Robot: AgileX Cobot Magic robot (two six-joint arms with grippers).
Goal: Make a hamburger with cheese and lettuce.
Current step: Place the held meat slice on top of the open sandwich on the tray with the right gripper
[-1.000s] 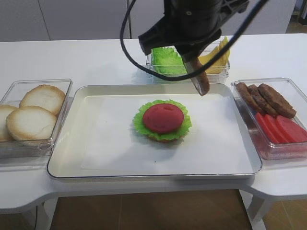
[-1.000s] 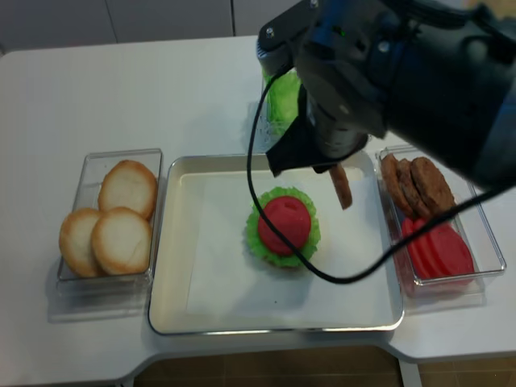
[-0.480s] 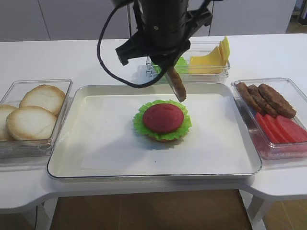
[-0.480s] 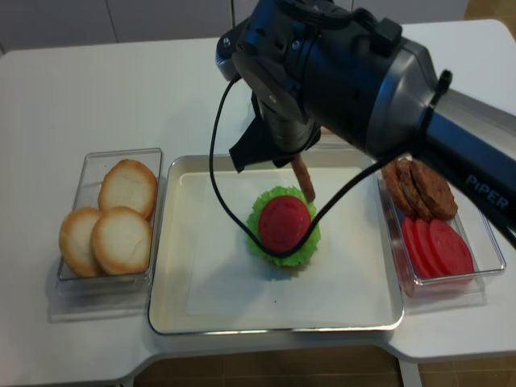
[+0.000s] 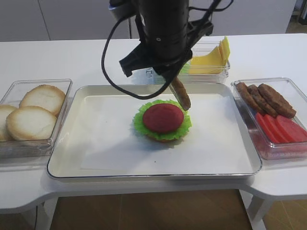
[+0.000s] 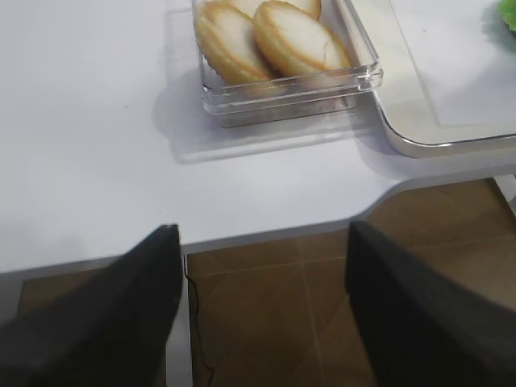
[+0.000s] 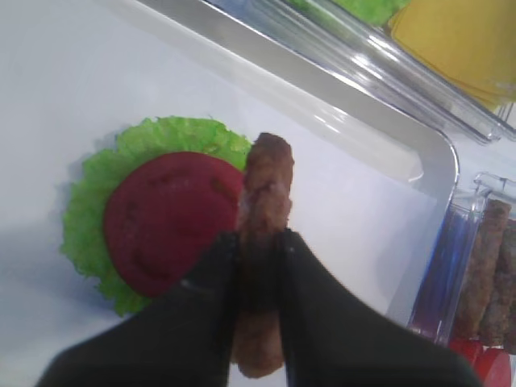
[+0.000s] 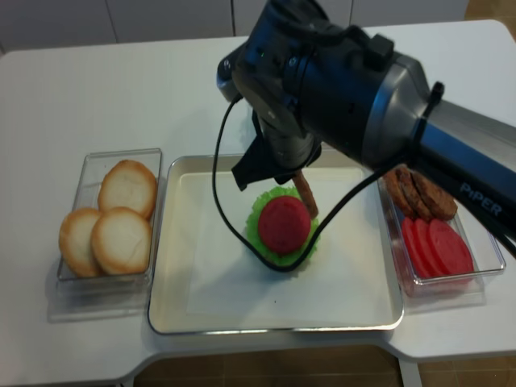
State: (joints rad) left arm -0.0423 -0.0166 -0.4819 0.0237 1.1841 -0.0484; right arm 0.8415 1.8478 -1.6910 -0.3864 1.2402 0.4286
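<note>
Clamped edge-on in the right gripper (image 7: 260, 266), the patty (image 7: 262, 242) has been lowered beside the hamburger (image 5: 162, 120), cheese (image 5: 209, 61) behind; the left gripper (image 6: 262, 318) is spread.

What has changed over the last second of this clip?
The right claw, shut on a brown patty throughout, carried it leftward from near the tray's back right corner to just above the hamburger's right rim. Nothing was taken or released. The hamburger, tray and ingredient bins stayed put.

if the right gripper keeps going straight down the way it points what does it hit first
Probably the hamburger. The right gripper points down, holding a brown patty on edge, whose lower end hangs over the stack's right rim, between the tomato slice and the lettuce. The patty would touch first; depth is unclear.
</note>
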